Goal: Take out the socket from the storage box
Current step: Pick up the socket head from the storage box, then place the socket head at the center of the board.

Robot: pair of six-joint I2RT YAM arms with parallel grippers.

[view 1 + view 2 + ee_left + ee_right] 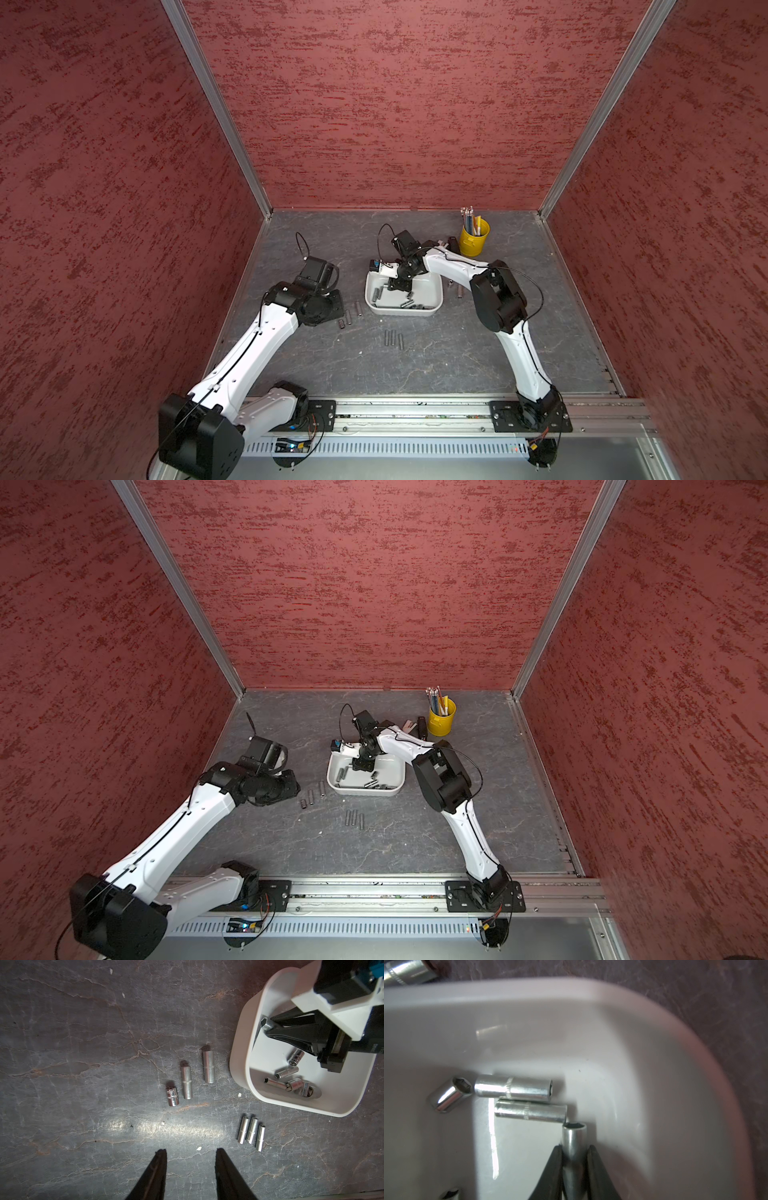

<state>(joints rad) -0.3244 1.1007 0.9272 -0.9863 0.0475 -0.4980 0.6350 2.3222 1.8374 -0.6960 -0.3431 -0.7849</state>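
I am holding the right gripper [575, 1148] inside the storage box [654, 1053], its jaws clamping a socket [574, 1136] near a rounded corner, beside two other sockets [512, 1089]. The left gripper [191, 1152] is hovering over the desk [83, 1064], jaws standing apart, gripping nothing.

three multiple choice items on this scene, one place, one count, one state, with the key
1. Where are the jaws of the right arm?
A) inside the storage box
B) over bare table
C) against the back wall

2. How many sockets lie side by side in front of the box?
A) one
B) three
C) five

3. The jaws of the left arm are:
A) shut on a socket
B) open and empty
C) shut on nothing

Key:
1 A, the right wrist view shows them in the box, gripping a socket.
2 B, three lie together.
3 B, a gap with nothing in it.
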